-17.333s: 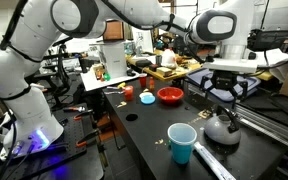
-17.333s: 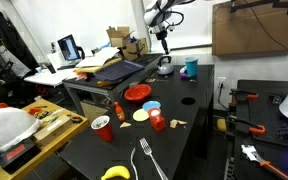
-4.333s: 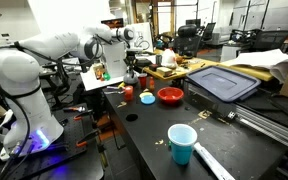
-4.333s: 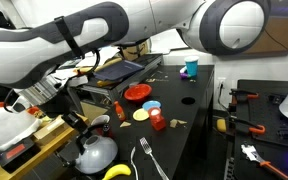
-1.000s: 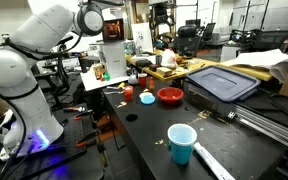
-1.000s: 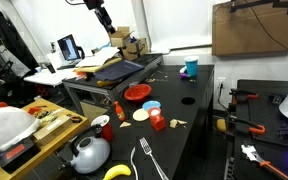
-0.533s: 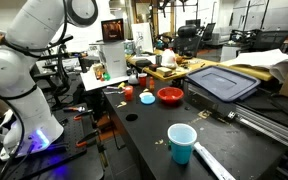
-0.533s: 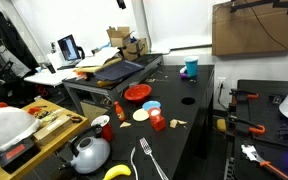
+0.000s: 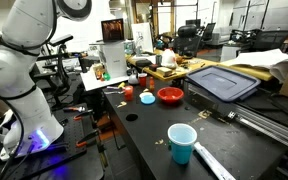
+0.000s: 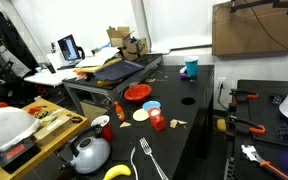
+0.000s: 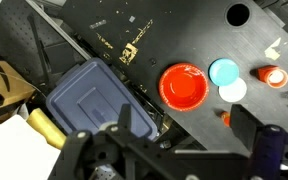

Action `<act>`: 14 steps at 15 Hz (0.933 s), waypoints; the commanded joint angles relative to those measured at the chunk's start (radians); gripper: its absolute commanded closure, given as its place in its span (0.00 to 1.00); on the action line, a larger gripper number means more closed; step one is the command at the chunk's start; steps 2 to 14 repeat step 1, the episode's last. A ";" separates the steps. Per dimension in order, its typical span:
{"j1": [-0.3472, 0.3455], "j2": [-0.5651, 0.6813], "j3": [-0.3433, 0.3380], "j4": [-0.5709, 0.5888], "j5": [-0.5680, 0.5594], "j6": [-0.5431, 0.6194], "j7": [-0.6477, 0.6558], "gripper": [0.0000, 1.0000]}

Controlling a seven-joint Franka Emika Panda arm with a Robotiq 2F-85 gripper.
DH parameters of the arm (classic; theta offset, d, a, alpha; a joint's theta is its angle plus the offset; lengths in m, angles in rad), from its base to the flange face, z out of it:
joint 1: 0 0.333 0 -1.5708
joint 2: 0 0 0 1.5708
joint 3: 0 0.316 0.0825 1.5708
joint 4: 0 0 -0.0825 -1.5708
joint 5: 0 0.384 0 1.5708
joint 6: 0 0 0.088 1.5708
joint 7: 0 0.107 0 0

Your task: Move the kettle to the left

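The silver-grey kettle (image 10: 89,153) with its dark arched handle stands alone on the near corner of the black table (image 10: 184,110), beside a yellow banana (image 10: 115,173). I can also make it out, small, in the first exterior view. My gripper (image 11: 196,140) shows only in the wrist view, high above the table. Its fingers are spread wide with nothing between them. Far below it lie the red bowl (image 11: 183,86) and a grey-blue bin lid (image 11: 84,95). The gripper is out of frame in both exterior views.
The light-blue cup (image 9: 181,142) (image 10: 191,67) stands at one table end. The red bowl (image 9: 170,96) (image 10: 136,93), small discs (image 11: 224,71), a red cup (image 10: 101,127) and a fork (image 10: 147,158) lie mid-table. Cluttered benches surround it. The arm's white base (image 9: 32,135) stands beside it.
The gripper has lifted up and out of both exterior views. The kettle has been moved to the table corner, released.
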 commanded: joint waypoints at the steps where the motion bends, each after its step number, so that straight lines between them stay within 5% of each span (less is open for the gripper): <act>1: 0.002 -0.015 0.002 -0.031 -0.001 0.012 0.005 0.00; 14: 0.002 -0.015 0.002 -0.031 -0.001 0.012 0.005 0.00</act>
